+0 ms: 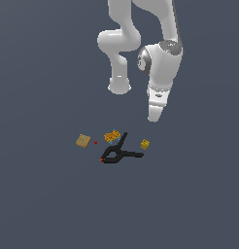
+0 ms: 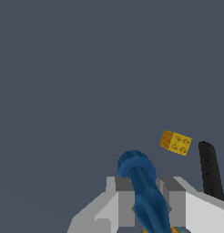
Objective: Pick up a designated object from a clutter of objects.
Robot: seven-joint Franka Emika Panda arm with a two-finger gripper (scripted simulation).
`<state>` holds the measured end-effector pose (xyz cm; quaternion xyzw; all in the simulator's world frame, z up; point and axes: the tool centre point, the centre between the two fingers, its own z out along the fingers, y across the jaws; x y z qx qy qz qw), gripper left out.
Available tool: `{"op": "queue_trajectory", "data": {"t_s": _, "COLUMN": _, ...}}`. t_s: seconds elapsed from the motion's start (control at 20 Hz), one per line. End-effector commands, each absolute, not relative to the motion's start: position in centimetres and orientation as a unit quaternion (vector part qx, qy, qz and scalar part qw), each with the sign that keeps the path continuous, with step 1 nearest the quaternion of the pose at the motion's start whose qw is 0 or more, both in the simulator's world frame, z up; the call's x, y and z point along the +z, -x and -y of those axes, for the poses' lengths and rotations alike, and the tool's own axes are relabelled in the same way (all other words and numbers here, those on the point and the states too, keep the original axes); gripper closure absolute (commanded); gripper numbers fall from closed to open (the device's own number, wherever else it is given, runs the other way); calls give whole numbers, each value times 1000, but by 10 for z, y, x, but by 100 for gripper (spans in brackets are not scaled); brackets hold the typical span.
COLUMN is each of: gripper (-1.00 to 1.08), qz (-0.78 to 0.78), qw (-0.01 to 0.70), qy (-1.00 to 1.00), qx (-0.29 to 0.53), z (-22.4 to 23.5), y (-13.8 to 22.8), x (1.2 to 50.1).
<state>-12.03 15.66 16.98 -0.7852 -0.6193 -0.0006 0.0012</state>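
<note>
One tool (image 2: 143, 200) in the wrist view, its two grey fingers (image 2: 125, 205) closed narrowly against a blue piece (image 2: 141, 186) held between them | yellow cube (image 2: 175, 142) and black clamp (image 2: 209, 170) lie nearby on the table (image 2: 63, 91) | exterior view: arm raised above the clutter, tan square (image 1: 83, 140) apart toward that view's left.

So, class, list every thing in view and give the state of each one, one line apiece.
claw: raised above the clutter, shut on the blue piece
blue piece: gripped between the claw's fingers, off the ground
black clamp: lying on the ground
yellow cube: on the ground, untouched
orange-yellow lump: on the ground, beside the clamp
tan square: lying flat
red dot: on the ground
</note>
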Motion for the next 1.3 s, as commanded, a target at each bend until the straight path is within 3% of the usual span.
{"op": "queue_trajectory", "data": {"t_s": 0.0, "gripper": 108, "qz": 619, "qw": 2, "qy": 785, "qx": -1, "z": -159, "y": 119, "x": 192}}
{"op": "queue_trajectory", "data": {"t_s": 1.25, "gripper": 108, "qz": 619, "qw": 0, "qy": 786, "qx": 0, "z": -180, "y": 95, "x": 409}}
